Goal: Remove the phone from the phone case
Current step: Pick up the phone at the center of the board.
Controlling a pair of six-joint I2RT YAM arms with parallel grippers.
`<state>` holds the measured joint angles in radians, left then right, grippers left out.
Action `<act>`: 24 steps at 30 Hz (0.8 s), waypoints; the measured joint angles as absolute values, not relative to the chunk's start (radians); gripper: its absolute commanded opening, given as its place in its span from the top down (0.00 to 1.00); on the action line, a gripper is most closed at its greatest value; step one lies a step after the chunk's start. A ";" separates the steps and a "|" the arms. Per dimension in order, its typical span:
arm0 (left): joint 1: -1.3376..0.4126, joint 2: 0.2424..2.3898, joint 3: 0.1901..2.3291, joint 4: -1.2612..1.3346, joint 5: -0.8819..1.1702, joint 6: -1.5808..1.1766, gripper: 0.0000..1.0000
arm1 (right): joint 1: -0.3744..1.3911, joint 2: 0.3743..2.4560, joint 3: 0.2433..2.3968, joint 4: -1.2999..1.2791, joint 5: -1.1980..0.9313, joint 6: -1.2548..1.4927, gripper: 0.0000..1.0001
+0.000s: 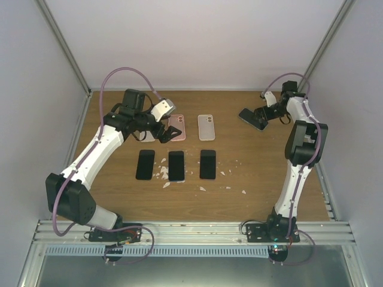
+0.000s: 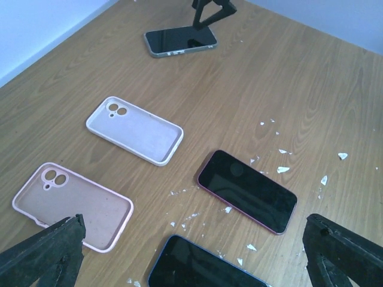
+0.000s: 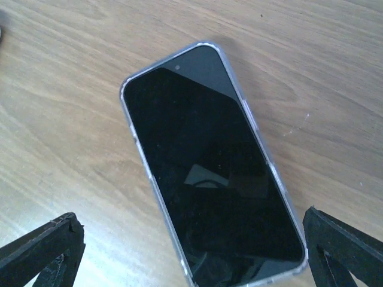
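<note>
A dark phone in a clear case (image 3: 209,167) lies face up on the wooden table at the far right (image 1: 253,119). My right gripper (image 3: 191,215) is open just above it, with a finger on either side of its near end and not touching it (image 1: 261,115). My left gripper (image 2: 194,224) is open and empty over the far left of the table (image 1: 163,134), next to an empty pink case (image 2: 72,206). The left wrist view also shows the cased phone (image 2: 179,40) far off under the right gripper (image 2: 212,12).
An empty white case (image 2: 134,130) lies beside the pink case (image 1: 176,127). Three bare phones lie in a row mid-table (image 1: 145,164) (image 1: 176,165) (image 1: 207,164), among them a pink-edged one (image 2: 246,190) and a blue-edged one (image 2: 197,266). White flakes (image 1: 163,173) are scattered around them.
</note>
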<state>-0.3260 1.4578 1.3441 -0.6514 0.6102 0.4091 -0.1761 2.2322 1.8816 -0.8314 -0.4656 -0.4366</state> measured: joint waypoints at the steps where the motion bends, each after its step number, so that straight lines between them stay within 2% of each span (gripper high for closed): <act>1: -0.319 1.454 1.340 -0.646 0.613 0.406 0.01 | -0.176 2.249 1.895 -0.835 -0.471 -0.430 0.00; 11: -0.272 1.440 1.303 -0.617 0.646 0.366 0.01 | -0.176 2.384 1.985 -0.844 -0.499 -0.384 0.00; 24: -0.252 1.431 1.284 -0.593 0.687 0.346 0.01 | -0.163 2.403 1.998 -0.886 -0.551 -0.399 0.00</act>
